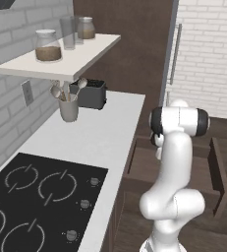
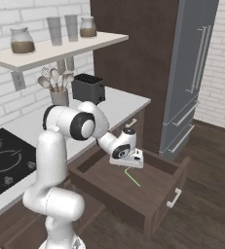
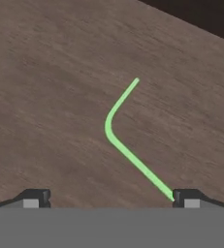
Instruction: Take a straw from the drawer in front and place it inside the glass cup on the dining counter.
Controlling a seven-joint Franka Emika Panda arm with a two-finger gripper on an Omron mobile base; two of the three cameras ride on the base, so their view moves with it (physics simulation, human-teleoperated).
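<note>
A white tabletop [image 1: 93, 133] runs along a wall of pale grey brick, with a black cooktop [image 1: 36, 202] set into its near end. The cooktop shows four burner rings and, in the left base view, three round knobs. Dark brown cabinets stand under the tabletop, and the floor is dark wood. A tall grey refrigerator [image 2: 194, 68] with long vertical handles stands past the tabletop's far end, next to a dark brown panel.

A white shelf [image 2: 60, 47] hangs on the brick wall and carries two lidded jars holding something brown and two tall glasses between them. Below it on the tabletop stand one grey utensil holder [image 2: 59, 96] with several spoons and one black toaster [image 2: 88, 88] just beside it.

One drawer [image 2: 133, 187] is pulled out of the cabinets in front of the robot. One bright green straw [image 2: 131, 176], with a bent end, lies flat on the drawer's wooden bottom.

The hand [image 2: 133, 161] points down into the drawer just above the straw. Its fingers stand wide apart and hold nothing; in the hand view one end of the straw [image 3: 128, 140] reaches the right fingertip [image 3: 187, 197].
</note>
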